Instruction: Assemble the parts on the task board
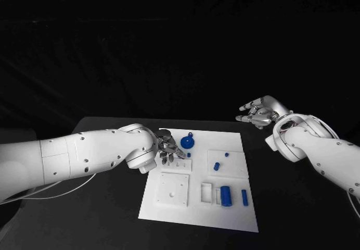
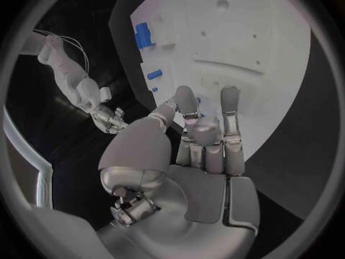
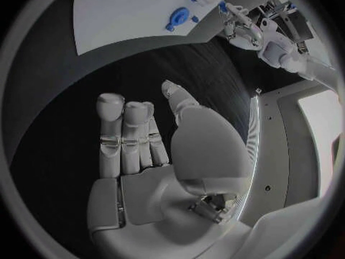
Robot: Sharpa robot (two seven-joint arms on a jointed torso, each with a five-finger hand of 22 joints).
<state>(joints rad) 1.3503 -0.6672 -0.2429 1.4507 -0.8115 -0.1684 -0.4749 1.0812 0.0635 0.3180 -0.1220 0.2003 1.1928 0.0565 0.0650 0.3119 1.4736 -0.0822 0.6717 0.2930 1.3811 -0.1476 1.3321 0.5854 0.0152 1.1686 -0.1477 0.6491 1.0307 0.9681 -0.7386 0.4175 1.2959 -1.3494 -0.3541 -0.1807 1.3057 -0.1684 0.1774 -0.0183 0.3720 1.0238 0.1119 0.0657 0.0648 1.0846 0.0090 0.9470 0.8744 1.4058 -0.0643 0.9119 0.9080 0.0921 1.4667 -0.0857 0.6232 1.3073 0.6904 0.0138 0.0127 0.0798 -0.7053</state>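
Looks like a robotics lab / test bench, not a home or shop. Black surface (image 1: 112,208) w/ dark backdrop all round, nothing domestic on it; just a white task board (image 1: 225,213) w/ recessed fixtures and small blue parts (image 1: 226,196). Two white robot arms w/ silver robot hands, left (image 1: 169,150) & right (image 1: 259,112), plus loose cabling (image 1: 52,192) beside the left arm.

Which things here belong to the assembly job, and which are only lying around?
Belong to the job:
- task board
- blue round part
- blue cylinder
- small blue pieces
- left hand
- right hand

Just there:
- black table
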